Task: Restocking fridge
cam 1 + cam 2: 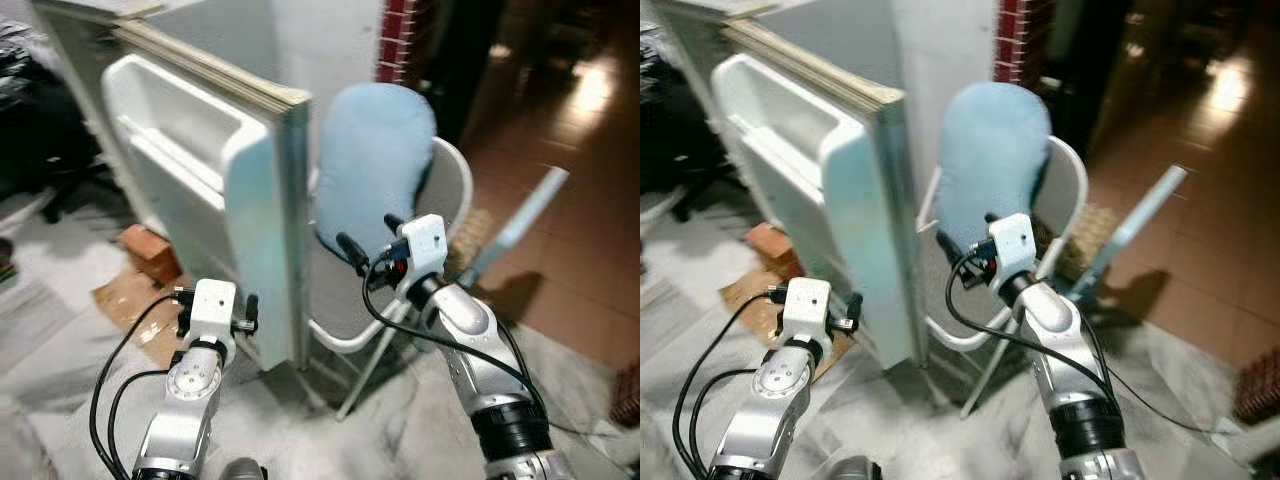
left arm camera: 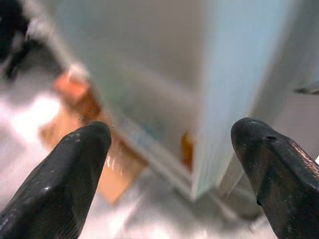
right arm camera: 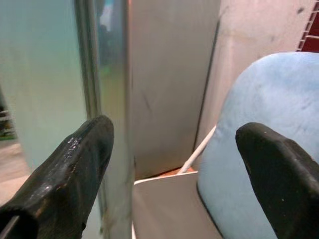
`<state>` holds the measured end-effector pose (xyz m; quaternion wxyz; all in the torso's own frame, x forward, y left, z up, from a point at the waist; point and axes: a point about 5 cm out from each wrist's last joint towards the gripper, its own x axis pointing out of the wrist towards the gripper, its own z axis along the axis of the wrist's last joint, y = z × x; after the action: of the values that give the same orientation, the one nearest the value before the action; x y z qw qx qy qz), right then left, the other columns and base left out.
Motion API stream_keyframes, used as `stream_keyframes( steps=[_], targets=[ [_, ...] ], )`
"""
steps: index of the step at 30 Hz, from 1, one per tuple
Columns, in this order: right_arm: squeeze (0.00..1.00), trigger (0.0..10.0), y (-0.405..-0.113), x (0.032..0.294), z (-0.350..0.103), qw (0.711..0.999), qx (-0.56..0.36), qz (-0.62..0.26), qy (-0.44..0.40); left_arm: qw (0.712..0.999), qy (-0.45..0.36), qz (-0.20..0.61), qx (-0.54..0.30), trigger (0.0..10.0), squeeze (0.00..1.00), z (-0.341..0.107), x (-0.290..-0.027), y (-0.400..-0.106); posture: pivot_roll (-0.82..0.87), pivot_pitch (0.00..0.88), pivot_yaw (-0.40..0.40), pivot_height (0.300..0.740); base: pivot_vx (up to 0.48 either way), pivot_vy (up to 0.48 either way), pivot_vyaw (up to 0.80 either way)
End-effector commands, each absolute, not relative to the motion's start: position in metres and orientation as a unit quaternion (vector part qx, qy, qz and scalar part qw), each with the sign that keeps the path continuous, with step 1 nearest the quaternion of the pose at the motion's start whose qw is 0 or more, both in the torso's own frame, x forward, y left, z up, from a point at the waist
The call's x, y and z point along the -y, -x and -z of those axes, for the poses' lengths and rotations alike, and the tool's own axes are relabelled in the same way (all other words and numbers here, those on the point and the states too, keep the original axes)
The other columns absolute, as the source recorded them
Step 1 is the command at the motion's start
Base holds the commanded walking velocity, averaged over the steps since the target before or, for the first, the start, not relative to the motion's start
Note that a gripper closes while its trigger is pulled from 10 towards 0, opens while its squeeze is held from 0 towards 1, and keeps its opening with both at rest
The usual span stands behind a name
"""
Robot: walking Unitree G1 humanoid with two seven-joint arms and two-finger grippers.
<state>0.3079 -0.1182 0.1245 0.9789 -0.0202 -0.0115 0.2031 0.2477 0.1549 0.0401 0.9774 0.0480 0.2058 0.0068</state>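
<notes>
The white fridge door (image 1: 265, 200) stands open, its outer edge turned toward me and its moulded inner shelves (image 1: 170, 110) on the left side. My left gripper (image 1: 217, 300) is low beside the door's bottom corner, open and holding nothing. In the left wrist view the door's edge (image 2: 224, 89) lies beyond the open fingers (image 2: 79, 164). My right gripper (image 1: 370, 233) is raised to the right of the door, open and holding nothing, in front of a light blue cushion (image 1: 375, 165). In the right wrist view the door edge (image 3: 107, 99) is to one side and the cushion (image 3: 269, 99) to the other.
The cushion rests on a white folding chair (image 1: 455, 190) close behind the door. A brick (image 1: 150, 250) and cardboard (image 1: 130, 300) lie on the floor by the door's base. A pale blue board (image 1: 520, 225) leans at the right. A black office chair (image 1: 50, 130) stands far left.
</notes>
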Motion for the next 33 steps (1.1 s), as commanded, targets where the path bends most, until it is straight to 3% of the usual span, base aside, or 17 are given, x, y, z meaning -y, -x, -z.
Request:
stream_keyframes(
  steps=[1, 6, 13, 20, 24, 27, 28, 29, 30, 33],
  targets=[
    [0.00, 10.0, -0.312, 0.121, -0.121, 0.985, -0.003, -0.174, 0.021, 0.975, -0.052, -0.042, -0.211, 10.0, 0.00, -0.042, -0.167, -0.244, -0.01, 0.000, 0.019, 0.740, 0.000, 0.000, 0.78],
    [0.00, 10.0, -0.321, 0.115, -0.123, 0.988, -0.006, -0.151, 0.020, 0.972, -0.044, -0.062, -0.224, 10.0, 0.00, -0.043, -0.186, -0.221, 0.02, 0.000, 0.002, 0.740, 0.000, 0.000, 0.78],
    [0.00, 10.0, -0.348, 0.103, -0.140, 0.994, 0.000, -0.109, -0.002, 0.939, -0.029, -0.055, -0.338, 10.0, 0.00, -0.015, -0.206, -0.180, 0.07, 0.000, -0.026, 0.740, 0.000, 0.000, 0.52],
    [0.00, 10.0, -0.366, 0.072, -0.171, 0.989, 0.026, -0.129, -0.061, 0.942, -0.032, -0.053, -0.331, 10.0, 0.00, -0.018, -0.204, -0.180, 0.08, 0.000, -0.038, 0.740, 0.000, 0.000, 0.00],
    [0.00, 10.0, -0.356, 0.036, -0.206, 0.950, 0.060, -0.266, -0.155, 0.940, -0.033, -0.049, -0.337, 10.0, 0.00, -0.018, -0.203, -0.180, 0.08, 0.000, -0.042, 0.740, 0.000, 0.000, 0.00],
    [0.00, 10.0, -0.326, 0.020, -0.219, 0.872, 0.067, -0.439, -0.207, 0.939, -0.033, -0.047, -0.339, 10.0, 0.00, -0.017, -0.203, -0.180, 0.08, 0.000, -0.042, 0.740, 0.000, 0.000, 0.00],
    [0.00, 10.0, -0.299, 0.026, -0.220, 0.805, 0.063, -0.546, -0.222, 0.939, -0.034, -0.045, -0.340, 10.0, 0.00, -0.016, -0.202, -0.181, 0.08, 0.000, -0.042, 0.740, 0.000, 0.000, 0.00],
    [0.00, 10.0, -0.299, 0.026, -0.220, 0.805, 0.063, -0.546, -0.222, 0.939, -0.034, -0.045, -0.340, 10.0, 0.00, -0.016, -0.202, -0.181, 0.08, 0.000, -0.042, 0.740, 0.000, 0.000, 0.00],
    [0.00, 10.0, -0.284, 0.033, -0.219, 0.771, 0.059, -0.593, -0.223, 0.938, -0.034, -0.045, -0.341, 10.0, 0.00, -0.016, -0.201, -0.181, 0.07, 0.000, -0.042, 0.740, 0.000, 0.000, 0.00],
    [0.00, 10.0, -0.277, 0.056, -0.202, 0.765, 0.023, -0.606, -0.217, 0.938, -0.034, -0.044, -0.342, 10.0, 0.00, -0.016, -0.201, -0.181, 0.07, 0.000, -0.039, 0.740, 0.000, 0.000, 0.00]
  ],
)
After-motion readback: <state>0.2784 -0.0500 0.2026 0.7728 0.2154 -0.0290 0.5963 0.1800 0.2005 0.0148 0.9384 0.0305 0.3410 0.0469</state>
